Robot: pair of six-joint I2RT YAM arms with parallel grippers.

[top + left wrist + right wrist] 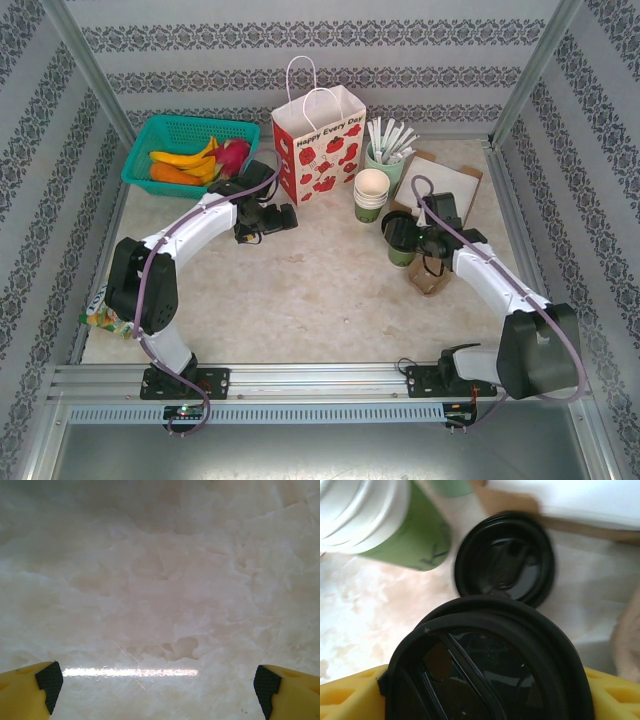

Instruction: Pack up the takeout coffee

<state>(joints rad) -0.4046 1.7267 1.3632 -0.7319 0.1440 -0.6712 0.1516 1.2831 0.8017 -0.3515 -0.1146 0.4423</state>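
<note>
The right gripper (487,695) is closed around the takeout coffee (490,675), clamping it on either side just beneath its black lid. In the overhead view the cup stands right of centre. The left gripper (160,687), left of centre overhead, gapes wide above the marbled table (160,580) and holds nothing.
</note>
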